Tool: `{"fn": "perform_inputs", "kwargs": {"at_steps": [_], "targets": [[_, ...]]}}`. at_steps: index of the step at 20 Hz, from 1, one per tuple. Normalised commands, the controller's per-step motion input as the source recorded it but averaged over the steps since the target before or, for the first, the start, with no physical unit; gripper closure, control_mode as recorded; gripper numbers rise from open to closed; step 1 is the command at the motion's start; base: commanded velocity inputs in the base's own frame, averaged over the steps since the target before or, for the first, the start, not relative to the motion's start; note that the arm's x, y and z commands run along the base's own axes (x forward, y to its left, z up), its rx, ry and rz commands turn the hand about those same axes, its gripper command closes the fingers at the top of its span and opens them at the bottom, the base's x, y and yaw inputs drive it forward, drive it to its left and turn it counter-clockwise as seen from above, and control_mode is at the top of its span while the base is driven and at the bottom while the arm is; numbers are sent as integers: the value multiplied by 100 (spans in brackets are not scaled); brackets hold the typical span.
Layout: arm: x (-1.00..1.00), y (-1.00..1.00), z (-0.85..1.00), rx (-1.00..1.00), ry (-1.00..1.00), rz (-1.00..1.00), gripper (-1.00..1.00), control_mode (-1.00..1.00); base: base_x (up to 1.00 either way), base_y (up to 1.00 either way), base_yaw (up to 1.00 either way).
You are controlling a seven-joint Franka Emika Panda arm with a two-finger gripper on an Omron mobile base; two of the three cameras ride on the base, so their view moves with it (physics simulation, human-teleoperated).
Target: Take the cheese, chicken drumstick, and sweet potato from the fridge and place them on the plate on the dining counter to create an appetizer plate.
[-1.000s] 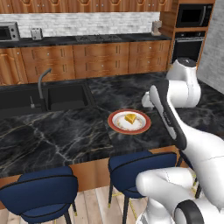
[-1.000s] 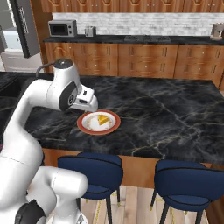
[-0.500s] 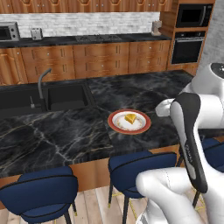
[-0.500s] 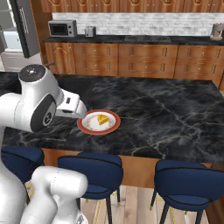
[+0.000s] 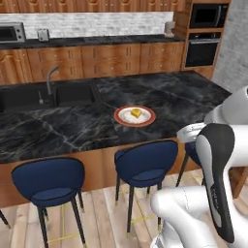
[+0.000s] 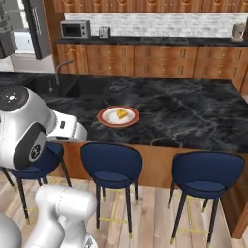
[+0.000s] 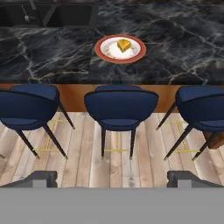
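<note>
Cheese (image 7: 124, 45) is lying on plate (image 7: 120, 48); plate is sitting on surface (image 7: 183, 57), behind stools (image 7: 120, 107); sink (image 5: 48, 94), apparently recessed, is lying left.

Base views: behind stools, facing dining counter (image 5: 58, 131) from left/right | hand view: looking down, closer | shared: plate (image 5: 134, 116)

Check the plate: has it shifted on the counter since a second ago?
No. The plate holding the cheese sits at the same spot on the counter, right of the sink; the whole picture shifted because the base backed away.
</note>
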Motion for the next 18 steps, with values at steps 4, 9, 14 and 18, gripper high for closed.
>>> {"fn": "perform_inputs", "kwargs": {"at_steps": [4, 9, 14, 18], "targets": [[0, 0, 0, 0, 0, 0, -100, 100, -95, 62, 8], [0, 0, 0, 0, 0, 0, -100, 100, -24, 100, 9], [0, 0, 0, 0, 0, 0, -100, 100, 0, 100, 12], [0, 0, 0, 0, 0, 0, -100, 100, 0, 100, 10]]}}
